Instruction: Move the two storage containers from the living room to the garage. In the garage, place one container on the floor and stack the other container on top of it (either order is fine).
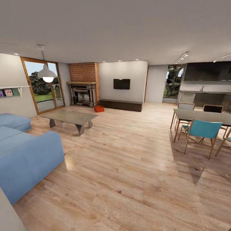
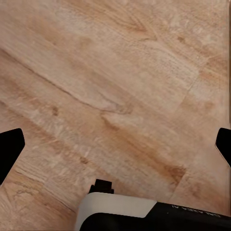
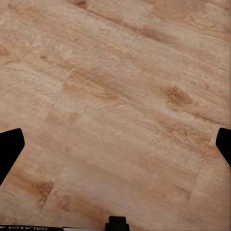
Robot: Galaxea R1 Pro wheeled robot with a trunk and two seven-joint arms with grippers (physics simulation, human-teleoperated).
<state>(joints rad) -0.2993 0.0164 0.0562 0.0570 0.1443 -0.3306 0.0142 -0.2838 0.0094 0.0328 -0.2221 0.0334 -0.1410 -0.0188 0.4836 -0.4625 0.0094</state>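
I am in the living room with its light wood plank floor (image 1: 128, 166). Far across it, an orange-red storage container (image 1: 99, 108) sits on the planks between the brick fireplace (image 1: 83, 93) and the long dark low cabinet (image 1: 121, 105). From this distance I cannot tell whether it is one bin or two. My left gripper (image 2: 115, 147) hangs open over bare planks, its black fingertips (image 2: 9, 149) far apart. My right gripper (image 3: 115, 147) is also open above the wood, with nothing between its fingertips (image 3: 9, 147). The garage is out of view.
A blue corner sofa (image 1: 25, 154) stands close on the left, and a grey coffee table (image 1: 70, 117) is beyond it. A dining table with teal chairs (image 1: 202, 130) is on the right. A wall TV (image 1: 121, 84) hangs above the cabinet. A wide stretch of floor runs between them.
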